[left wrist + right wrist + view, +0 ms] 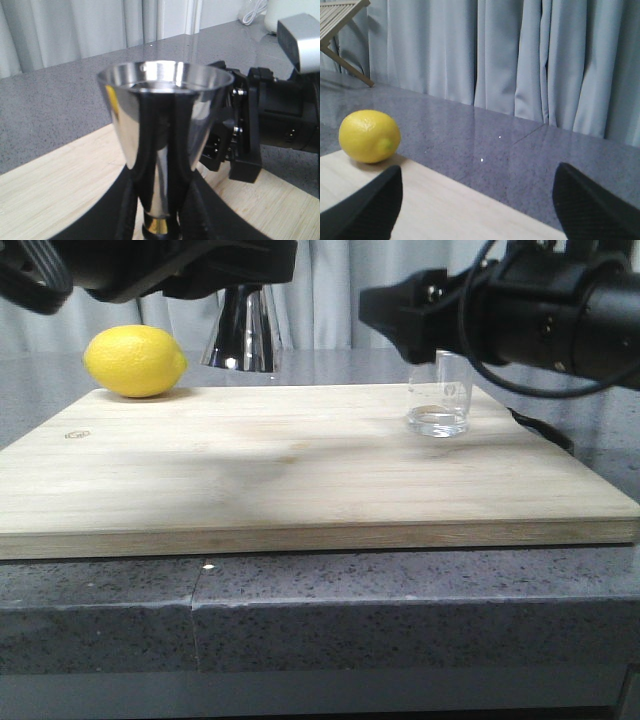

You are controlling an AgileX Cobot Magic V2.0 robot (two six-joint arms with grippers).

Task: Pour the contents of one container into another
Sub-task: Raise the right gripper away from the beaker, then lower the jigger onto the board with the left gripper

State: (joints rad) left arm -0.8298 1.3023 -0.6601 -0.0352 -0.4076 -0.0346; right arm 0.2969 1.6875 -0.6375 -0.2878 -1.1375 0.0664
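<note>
Shiny steel jigger [165,130], upright, clamped in left tool [162,210]; right tool [475,200] spread wide, empty.

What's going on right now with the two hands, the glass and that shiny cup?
Left hand shut on jigger, held upright. Right hand open, empty. Beaker on board, untouched. Lemon far corner, clear.

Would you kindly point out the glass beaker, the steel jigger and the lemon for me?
glass beaker [439,400], front view, on its clear side wall.
steel jigger [165,107], left wrist view, on the upper cone's shiny wall.
lemon [369,136], right wrist view, on the middle of its peel.
</note>
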